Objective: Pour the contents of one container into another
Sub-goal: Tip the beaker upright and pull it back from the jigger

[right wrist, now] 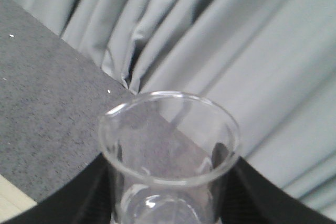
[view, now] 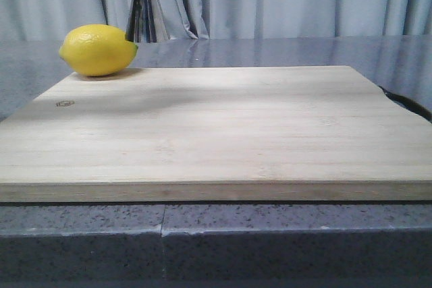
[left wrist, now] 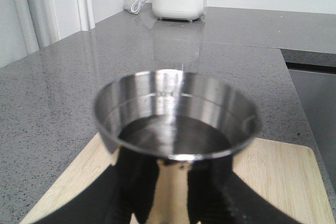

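While the left gripper (left wrist: 170,203) clamps the jigger (left wrist: 176,116) above the wooden board (left wrist: 283,177), its shiny steel cup shows dark liquid w/ a marked inner line. Right gripper (right wrist: 170,203) grips the clear glass beaker (right wrist: 169,145), lip visible, near the curtain (right wrist: 236,40).

- The front camera sits low, near the level of the wooden cutting board (view: 202,126), and looks forward along it to the grey curtain (view: 290,1).
- The left wrist camera looks from just above the steel jigger (left wrist: 176,116), very close, over the board (left wrist: 283,177) and along the grey counter (left wrist: 79,72).
- The right wrist camera looks across the rim of the glass beaker (right wrist: 169,140), very close, toward the curtain (right wrist: 236,35).
- The board shows in all three views; its corner (right wrist: 10,200) barely enters the right wrist view.
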Motion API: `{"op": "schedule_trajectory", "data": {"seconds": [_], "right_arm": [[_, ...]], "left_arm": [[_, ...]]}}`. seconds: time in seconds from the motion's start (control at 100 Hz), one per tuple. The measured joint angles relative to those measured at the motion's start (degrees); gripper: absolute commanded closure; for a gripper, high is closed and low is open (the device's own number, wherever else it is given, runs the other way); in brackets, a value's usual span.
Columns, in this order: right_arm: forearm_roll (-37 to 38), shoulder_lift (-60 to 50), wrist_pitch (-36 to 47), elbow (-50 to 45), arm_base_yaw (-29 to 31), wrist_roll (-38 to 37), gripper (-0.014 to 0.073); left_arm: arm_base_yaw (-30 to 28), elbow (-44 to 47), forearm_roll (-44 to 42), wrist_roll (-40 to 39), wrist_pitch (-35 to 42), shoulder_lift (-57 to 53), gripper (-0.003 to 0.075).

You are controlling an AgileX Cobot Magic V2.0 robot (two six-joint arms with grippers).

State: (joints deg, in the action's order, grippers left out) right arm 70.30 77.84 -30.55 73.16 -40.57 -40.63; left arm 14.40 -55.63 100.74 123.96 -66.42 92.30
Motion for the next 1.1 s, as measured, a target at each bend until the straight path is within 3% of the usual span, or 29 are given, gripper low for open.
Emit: {"op": "schedule_trajectory", "data": {"seconds": [0.55, 0.87, 1.1], "right_arm": [[-22.49, -9.85, 14.37, -18.21, 24.63, -0.66, 0.0292], [-29.38, -9.85, 15.37, -20.99, 25.53, -0.92, 0.0292], [-31.06, -9.85, 13.56, -20.99, 21.59, -0.92, 0.0292]], "left_arm": [[0.00, 0.00, 0.00, 0.00, 0.00, 0.00, 0.0492], [0.00, 0.00, 0.00, 0.00, 0.00, 0.00, 0.0492], [0.00, 0.00, 0.00, 0.00, 0.00, 0.00, 0.0492]]}}
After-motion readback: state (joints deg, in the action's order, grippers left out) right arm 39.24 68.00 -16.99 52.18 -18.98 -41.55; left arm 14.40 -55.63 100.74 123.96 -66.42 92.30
